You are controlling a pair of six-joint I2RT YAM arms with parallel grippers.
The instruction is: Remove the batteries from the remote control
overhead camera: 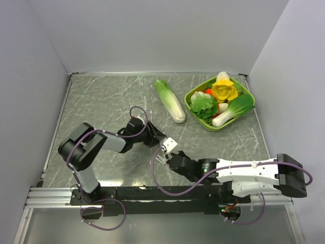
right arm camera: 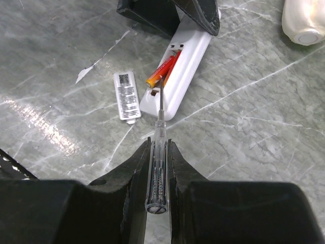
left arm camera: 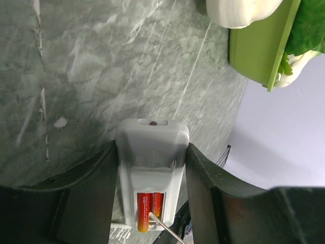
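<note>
White remote control [right arm camera: 188, 66] lies on marbled table [right arm camera: 254, 127], far end clamped between fingers of left gripper [left arm camera: 152, 152]. Orange-red batteries [right arm camera: 163, 71] sit side by side in uncovered recess (one tipped up at near end). Right gripper [right arm camera: 158, 152] pinches clear-handled screwdriver [right arm camera: 161, 124], tip at recess end by batteries. Cover [right arm camera: 127, 95] flat just beside remote.

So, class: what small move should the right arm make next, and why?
Probably lever the screwdriver upward to lift the batteries out. The left end effector clamps the remote, the cover lies off beside it, and the right end effector holds the tip at their end.
</note>
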